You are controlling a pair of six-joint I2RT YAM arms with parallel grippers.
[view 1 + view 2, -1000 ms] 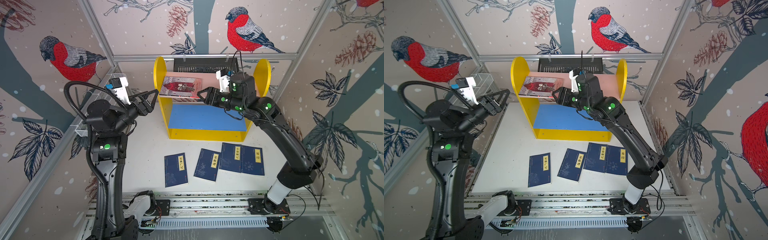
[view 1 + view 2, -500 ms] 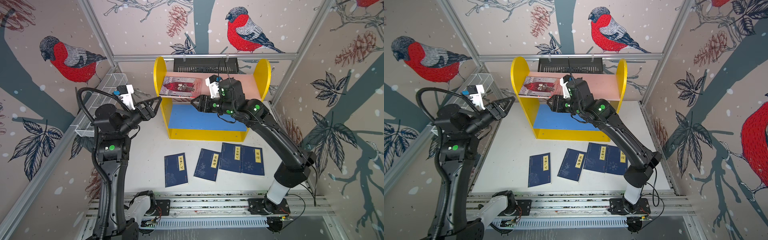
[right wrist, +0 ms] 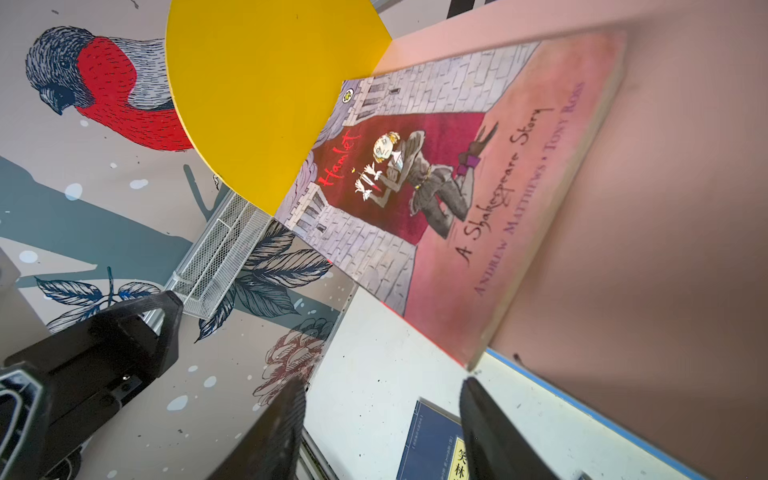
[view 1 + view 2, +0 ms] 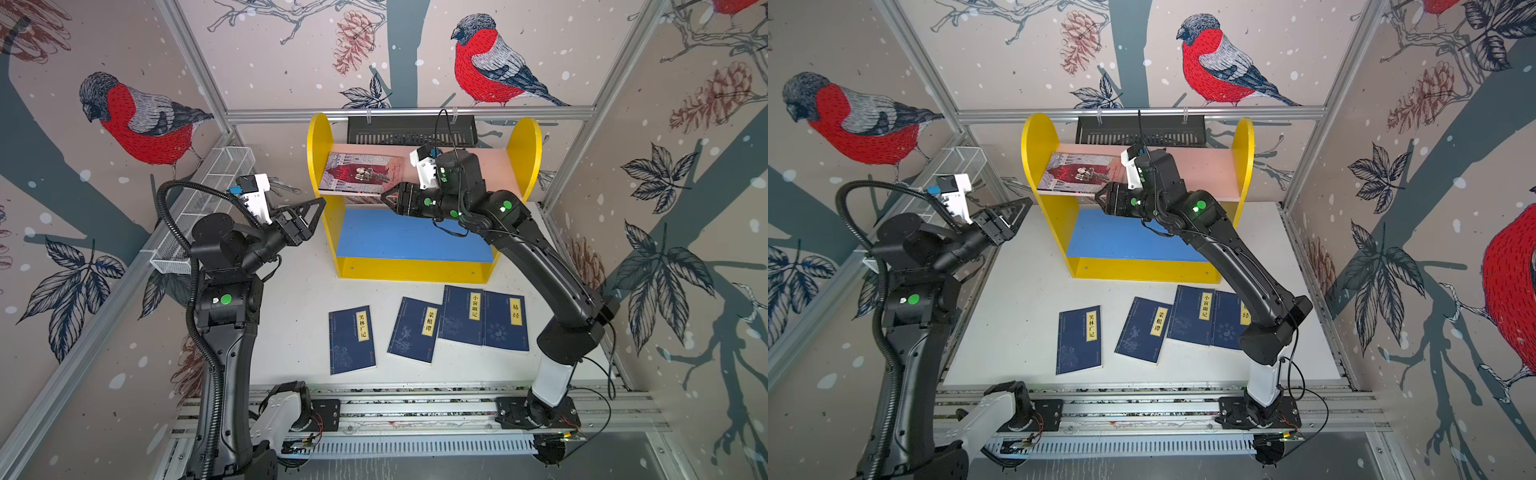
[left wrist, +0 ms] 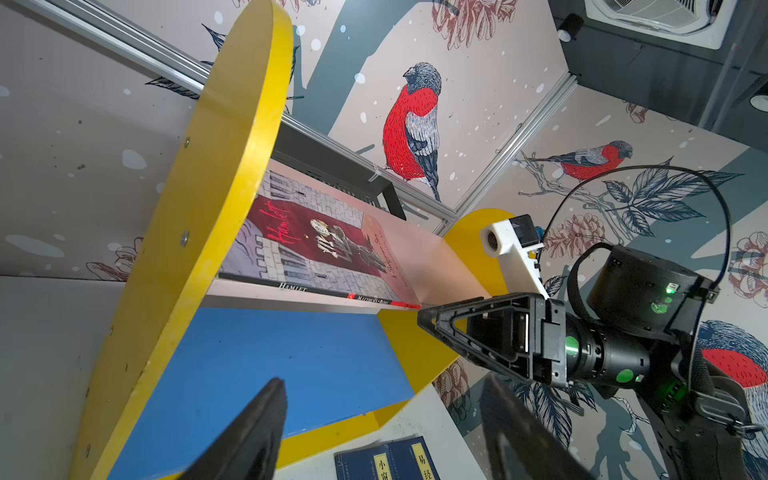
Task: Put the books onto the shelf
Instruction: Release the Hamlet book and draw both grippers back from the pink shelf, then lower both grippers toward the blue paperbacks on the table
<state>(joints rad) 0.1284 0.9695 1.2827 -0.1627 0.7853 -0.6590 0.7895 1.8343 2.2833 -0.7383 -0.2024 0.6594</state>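
Left jaws have swung nearer the shelf; right jaws have slipped to the front corner of the illustrated book, which lies at the left end of the pink board. Both stand parted, holding nothing.

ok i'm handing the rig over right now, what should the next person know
Grippers: left gripper open and empty, by the yellow side of the shelf. The right gripper is open and empty, just off the Hamlet book's corner.
Done: Hamlet book lies flat on the pink upper board.
Left: four navy books flat on the table in front of the shelf.
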